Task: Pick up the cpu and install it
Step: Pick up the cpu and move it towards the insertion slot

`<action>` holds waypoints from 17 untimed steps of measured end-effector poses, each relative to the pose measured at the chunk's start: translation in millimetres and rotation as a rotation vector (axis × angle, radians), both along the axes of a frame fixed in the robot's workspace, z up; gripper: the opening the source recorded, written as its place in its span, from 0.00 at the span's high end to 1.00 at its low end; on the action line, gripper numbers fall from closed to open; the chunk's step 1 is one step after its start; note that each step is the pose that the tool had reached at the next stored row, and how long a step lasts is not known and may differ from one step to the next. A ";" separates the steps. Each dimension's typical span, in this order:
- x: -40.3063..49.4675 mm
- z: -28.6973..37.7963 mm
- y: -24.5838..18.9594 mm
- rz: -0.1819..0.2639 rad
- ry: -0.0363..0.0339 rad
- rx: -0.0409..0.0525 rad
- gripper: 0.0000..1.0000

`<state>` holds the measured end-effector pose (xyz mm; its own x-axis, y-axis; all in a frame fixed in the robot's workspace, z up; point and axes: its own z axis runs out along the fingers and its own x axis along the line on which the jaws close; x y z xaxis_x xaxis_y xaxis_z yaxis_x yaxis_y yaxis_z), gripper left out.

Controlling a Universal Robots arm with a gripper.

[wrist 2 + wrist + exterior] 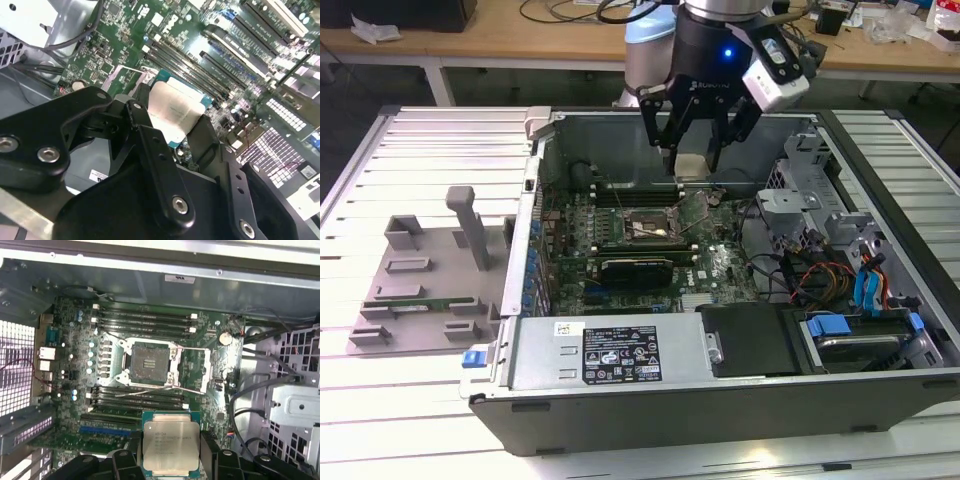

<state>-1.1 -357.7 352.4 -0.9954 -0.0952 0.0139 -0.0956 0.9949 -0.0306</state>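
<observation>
One white slatted table (380,400) carries everything, with wooden benches (520,35) and loose cables across the back of the room. From the exterior view's left I log a grey fixture tray (440,275) lying flat on the slats. A thin green memory stick (420,304) lies in it near the front edge.

Just beside the tray, the computer case (720,415) lies on its side with the lid off and the green motherboard (720,265) facing up. The socket (650,228) sits mid-board with its load plate swung up. In the first wrist view its contacts (149,362) are exposed. Toward the exterior view's right there is a black shroud (750,338), then drive bays with blue cables (868,285).

The arm (720,40) drops in from top centre, its black wrist showing a blue light. A silver camera (775,65) is bolted on the side toward the exterior view's right. The gripper (692,158) points straight down into the case, close to the far wall.

Its black fingers (134,457) are closed in on two opposite edges of the cpu (692,167). The chip is clamped between them with its metal plate toward the wrist in both wrist views (171,446) (175,110). I read the cpu as held in the air above the board, behind the socket in the exterior view and not touching it.
</observation>
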 end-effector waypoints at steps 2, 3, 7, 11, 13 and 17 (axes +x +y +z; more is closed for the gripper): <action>-2.7 -5.7 5.4 0.000 0.0001 -0.0002 0.45; -3.7 -8.1 6.5 0.000 0.0000 0.0000 0.45; -4.6 -17.1 8.6 0.000 0.0001 -0.0002 0.45; -4.7 -23.7 9.2 0.000 0.0000 -0.0001 0.45; -4.7 -26.3 9.4 0.000 0.0000 -0.0001 0.45; -4.7 -31.7 9.6 0.000 0.0000 -0.0001 0.45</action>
<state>-5.8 -348.2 320.7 -0.9953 -0.0954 0.0140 -0.0957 0.9949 -0.0307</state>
